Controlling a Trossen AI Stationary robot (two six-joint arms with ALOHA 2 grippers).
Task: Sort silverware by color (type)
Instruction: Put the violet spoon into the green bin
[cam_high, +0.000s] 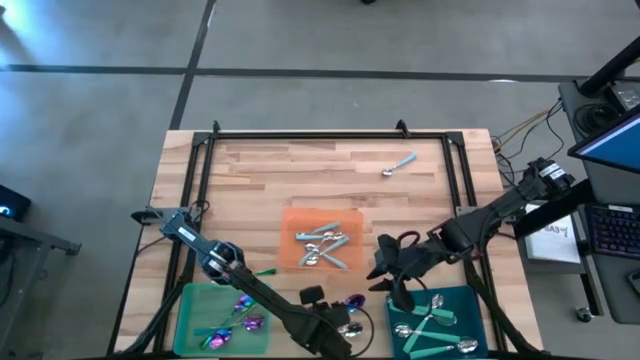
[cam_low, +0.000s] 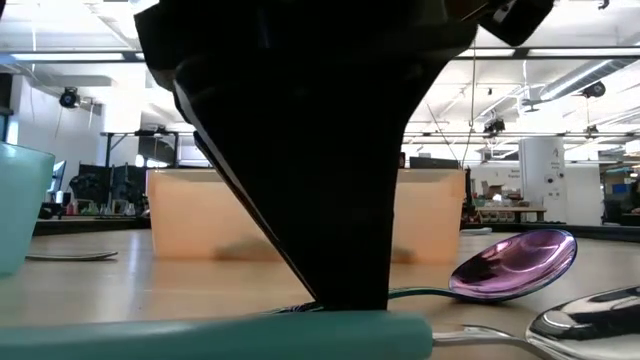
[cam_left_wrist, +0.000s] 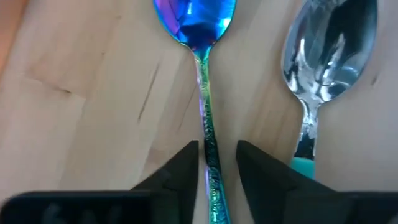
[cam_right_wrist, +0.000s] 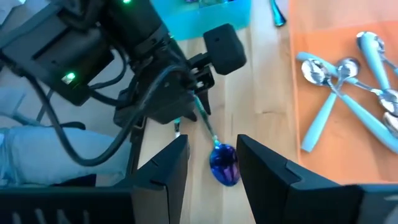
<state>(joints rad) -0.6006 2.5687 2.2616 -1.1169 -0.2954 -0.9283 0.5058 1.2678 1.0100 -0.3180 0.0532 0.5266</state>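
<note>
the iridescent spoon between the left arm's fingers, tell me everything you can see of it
The iridescent spoon has a shiny oval bowl shimmering blue and purple, and a slim, patterned handle shading from blue to green; it looks like coated metal. It lies flat on the bare wooden table, near its front edge, between the green tray and the teal tray. The left end effector straddles the handle, its fingers close on either side. A silver spoon lies alongside, not touching it.

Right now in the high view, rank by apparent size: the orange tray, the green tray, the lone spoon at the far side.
1-2. Orange tray and green tray: similar; the left arm hides part of the green one, so unranked.
3. Lone spoon: clearly smallest.
</note>
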